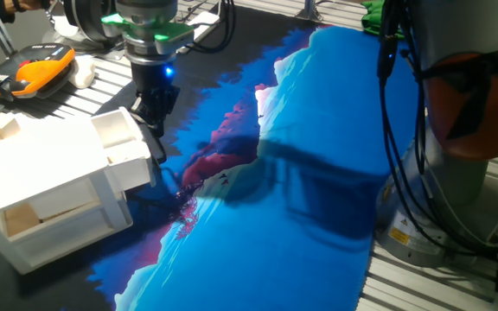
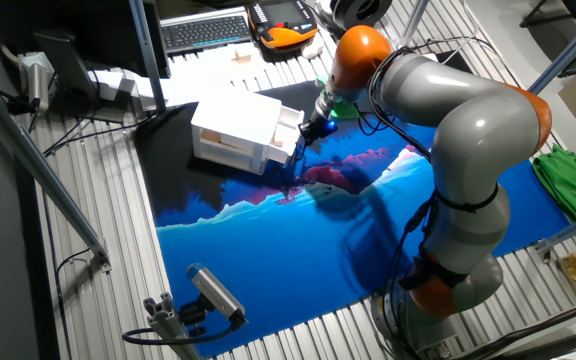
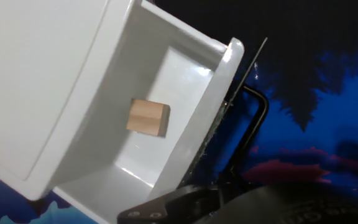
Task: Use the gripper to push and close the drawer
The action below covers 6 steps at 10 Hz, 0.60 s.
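Nearest the hand camera, the drawer stands partly pulled out of the white cabinet, with 1 wooden block lying inside it and its black handle facing the blue tabletop. The gripper hangs just beside the drawer front, by the handle; whether its fingers are spread or clenched I cannot tell, and contact looks likely but unclear. Judging from this, the closing push is not yet finished: the drawer remains to be slid in. Farther back lies an orange-and-black pendant.
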Each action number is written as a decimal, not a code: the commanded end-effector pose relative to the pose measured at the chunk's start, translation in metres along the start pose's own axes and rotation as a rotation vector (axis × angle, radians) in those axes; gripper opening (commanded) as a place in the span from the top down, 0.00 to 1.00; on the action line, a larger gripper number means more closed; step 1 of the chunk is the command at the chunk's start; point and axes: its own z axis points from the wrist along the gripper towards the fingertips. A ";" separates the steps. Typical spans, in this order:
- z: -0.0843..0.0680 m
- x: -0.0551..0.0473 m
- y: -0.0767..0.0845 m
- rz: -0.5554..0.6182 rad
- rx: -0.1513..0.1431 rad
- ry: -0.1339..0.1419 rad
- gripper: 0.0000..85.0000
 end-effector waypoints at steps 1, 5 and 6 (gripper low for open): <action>-0.005 0.001 -0.003 -0.003 0.003 -0.001 1.00; -0.010 0.002 -0.003 -0.004 0.018 -0.001 1.00; -0.009 0.003 -0.004 -0.006 0.018 -0.002 1.00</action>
